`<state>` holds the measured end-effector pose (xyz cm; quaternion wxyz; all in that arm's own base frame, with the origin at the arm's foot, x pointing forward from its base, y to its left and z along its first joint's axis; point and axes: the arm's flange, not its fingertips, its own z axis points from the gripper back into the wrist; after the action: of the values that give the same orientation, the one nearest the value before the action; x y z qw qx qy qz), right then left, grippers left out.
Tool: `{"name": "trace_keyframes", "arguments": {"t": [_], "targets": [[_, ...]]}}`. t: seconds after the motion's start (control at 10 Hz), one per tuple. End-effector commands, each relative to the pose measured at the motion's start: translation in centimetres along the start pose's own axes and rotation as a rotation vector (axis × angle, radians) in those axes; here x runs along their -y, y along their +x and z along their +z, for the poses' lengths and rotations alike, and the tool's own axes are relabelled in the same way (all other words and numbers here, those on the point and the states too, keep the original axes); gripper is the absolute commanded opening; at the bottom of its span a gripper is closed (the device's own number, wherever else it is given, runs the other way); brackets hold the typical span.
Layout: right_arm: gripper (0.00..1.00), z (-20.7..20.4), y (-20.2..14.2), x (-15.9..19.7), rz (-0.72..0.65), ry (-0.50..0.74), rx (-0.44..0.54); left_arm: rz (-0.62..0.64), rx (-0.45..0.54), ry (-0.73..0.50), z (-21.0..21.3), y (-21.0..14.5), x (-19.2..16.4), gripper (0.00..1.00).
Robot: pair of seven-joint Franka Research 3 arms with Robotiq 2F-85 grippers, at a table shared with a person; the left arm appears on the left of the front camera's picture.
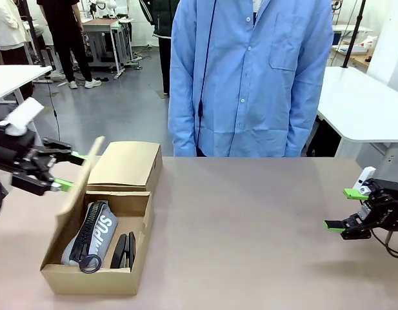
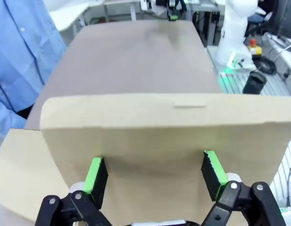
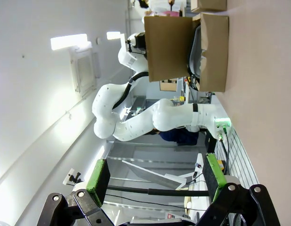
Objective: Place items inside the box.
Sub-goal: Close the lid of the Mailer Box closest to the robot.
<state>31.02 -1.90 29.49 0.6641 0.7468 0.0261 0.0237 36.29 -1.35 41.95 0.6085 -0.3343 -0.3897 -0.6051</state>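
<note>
An open cardboard box (image 1: pixel 89 279) stands at the table's left. Inside lies a pouch (image 1: pixel 100 230) with white "PUS" lettering and a dark zip, a ring (image 1: pixel 90 263) at its near end. A black stapler lies beside it. The marker and the yellow knife are hidden. The box's left flap (image 1: pixel 79 179) stands raised. My left gripper (image 1: pixel 68 172) is open just behind this flap (image 2: pixel 159 132), its green pads (image 2: pixel 95 173) at the flap's surface. My right gripper (image 1: pixel 346 209) hangs open over the table's right side, holding nothing, with the box (image 3: pixel 212 44) far ahead.
A person in a blue shirt (image 1: pixel 250 77) stands at the far edge, hands out of sight. A second, closed cardboard box sits behind the open one on the table. Bare tabletop (image 1: pixel 250 232) spreads between the box and my right gripper. A white table (image 1: pixel 363 103) stands at the back right.
</note>
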Motion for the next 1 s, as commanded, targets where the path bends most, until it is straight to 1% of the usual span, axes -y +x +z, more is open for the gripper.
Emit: {"name": "trace_keyframes", "arguments": {"t": [0.0,0.1,0.3,0.4,0.5,0.6,0.7,0.9], "targets": [[1.00,-0.2,0.1,-0.6,-0.014,0.007,0.003,-0.006,-0.042,0.015,-6.3,-2.3,6.2,1.00],[1.00,-0.2,0.1,-0.6,-0.014,0.007,0.003,-0.028,-0.097,-0.005,-8.2,-3.2,7.0,1.00],[1.00,-0.2,0.1,-0.6,-0.014,0.007,0.003,-0.052,-0.177,-0.068,-10.6,-5.0,9.1,1.00],[1.00,-0.2,0.1,-0.6,-0.014,0.007,0.003,-0.090,-0.218,-0.087,-11.2,-5.7,10.3,1.00],[1.00,-0.2,0.1,-0.6,-0.014,0.007,0.003,-0.100,-0.237,-0.109,-11.4,-6.2,10.8,1.00],[1.00,-0.2,0.1,-0.6,-0.014,0.007,0.003,-0.105,-0.249,-0.115,-11.3,-6.5,11.0,1.00],[1.00,-0.2,0.1,-0.6,-0.014,0.007,0.003,-0.101,-0.240,-0.106,-11.0,-6.4,10.8,1.00],[1.00,-0.2,0.1,-0.6,-0.014,0.007,0.003,-0.085,-0.180,-0.066,-9.5,-4.9,10.1,1.00]]}}
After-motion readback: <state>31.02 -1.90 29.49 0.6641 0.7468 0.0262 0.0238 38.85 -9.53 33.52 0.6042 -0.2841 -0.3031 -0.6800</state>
